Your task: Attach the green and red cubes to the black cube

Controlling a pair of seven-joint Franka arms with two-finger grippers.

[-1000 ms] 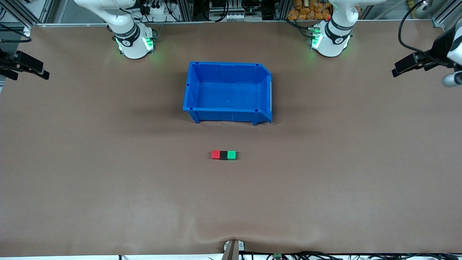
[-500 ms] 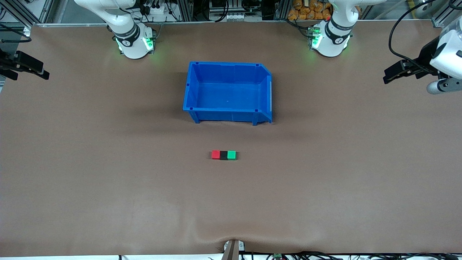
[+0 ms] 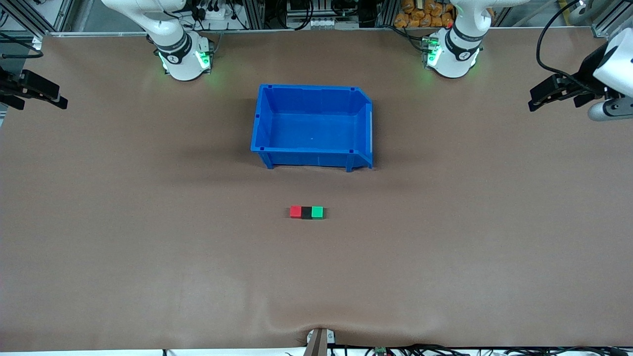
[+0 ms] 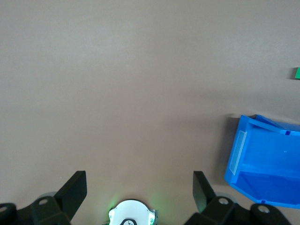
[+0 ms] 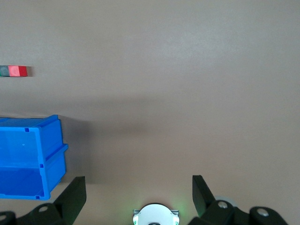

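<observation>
**Stock on the table: three cubes in one row, one bin, two grippers held off**

Clock hours are read on the front view, with 12 at the robots' bases.

**Cubes, 3.** One red cube (image 3: 295, 212), one black cube (image 3: 306, 212) and one green cube (image 3: 317, 212) lie on the brown table (image 3: 148, 267).
- They sit face to face, touching, with the black one in the middle.
- The row's long axis runs 9 to 3. The red end points toward the right arm's end of the table, the green end toward the left arm's.
- The row lies at 6 o'clock from the bin, nearer the front camera and apart from it.
- Only the front view takes in all three. The right wrist view catches the red cube (image 5: 18, 71) and a dark sliver of the black cube (image 5: 3, 71) at its edge. The left wrist view catches only a scrap of the green cube (image 4: 297, 72).

**Blue bin, 1.** The blue bin (image 3: 311, 89) stands mid-table with its mouth up. Its cut-down wall faces 3 o'clock. Each wrist view shows one end of it (image 4: 234, 154) (image 5: 51, 140).

**Grippers, 2.**
- The right gripper (image 3: 44, 96) hangs over the table's edge at 9 o'clock from the bin. Its wrist view shows the fingers (image 5: 77, 192) spread wide and holding nothing.
- The left gripper (image 3: 538, 96) hangs at 3 o'clock, also near the edge. It is likewise wide and empty (image 4: 139, 187).

**Arm bases, 2.** They stand at 10 and 2 o'clock from the bin, each lit green.
</observation>
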